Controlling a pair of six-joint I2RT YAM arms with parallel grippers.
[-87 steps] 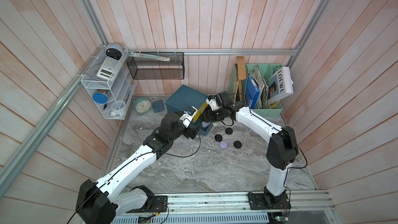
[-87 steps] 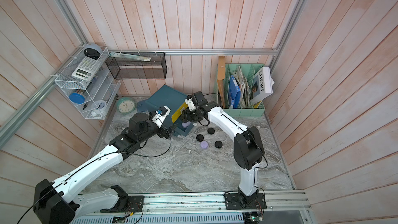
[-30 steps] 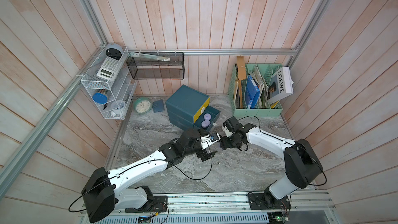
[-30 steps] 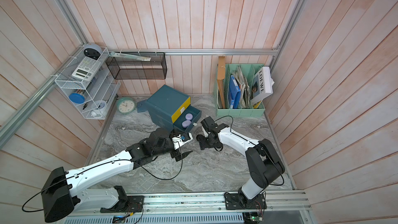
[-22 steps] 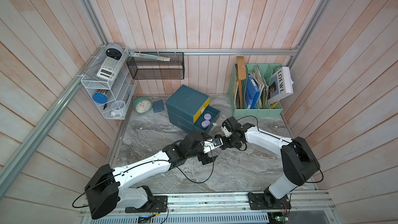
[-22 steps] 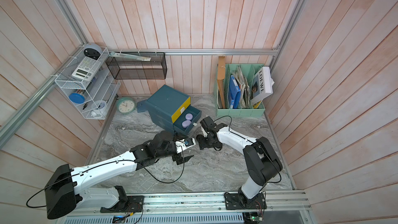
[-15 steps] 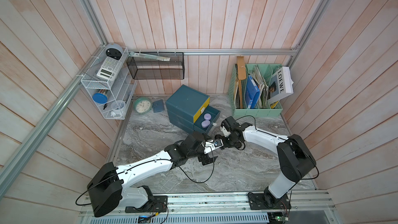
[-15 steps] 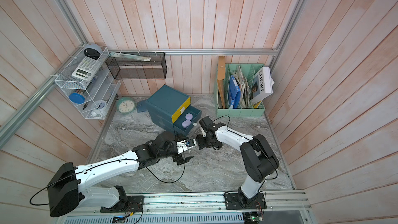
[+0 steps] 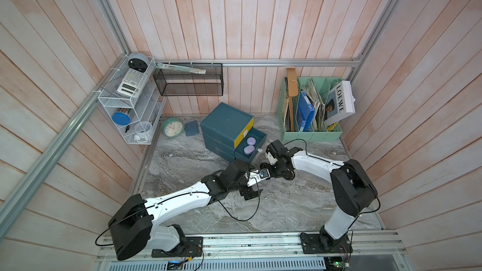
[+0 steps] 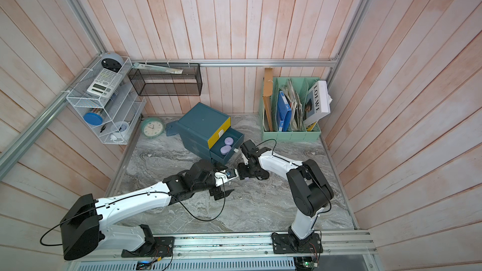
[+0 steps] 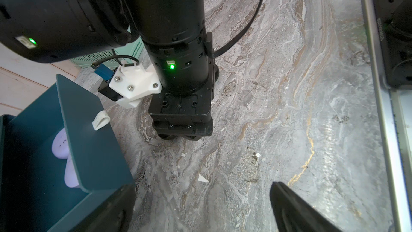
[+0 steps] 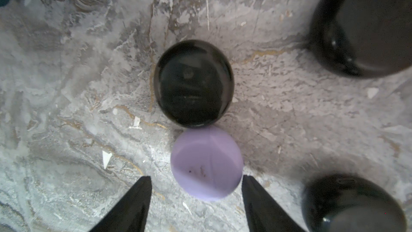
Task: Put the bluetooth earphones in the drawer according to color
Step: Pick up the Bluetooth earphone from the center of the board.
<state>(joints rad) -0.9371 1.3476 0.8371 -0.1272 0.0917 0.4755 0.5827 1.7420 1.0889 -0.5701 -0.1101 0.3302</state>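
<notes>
Cabinet (image 9: 225, 123): middle teal drawer (image 9: 261, 138) stands pulled out, holding two lilac cases (image 9: 251, 141). A third lilac case (image 12: 206, 161) lies on the table (image 9: 182, 157) at the cabinet's 5 o'clock, touching a black case (image 12: 193, 83). The right gripper (image 12: 196, 176) straddles it, unclenched. The left gripper (image 11: 199, 186) is released and empty. Both arms have withdrawn from the cabinet.

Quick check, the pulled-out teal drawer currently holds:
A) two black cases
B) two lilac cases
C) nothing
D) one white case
B: in both top views, two lilac cases lie side by side inside the pulled-out teal drawer, with no other colour visible in it.
</notes>
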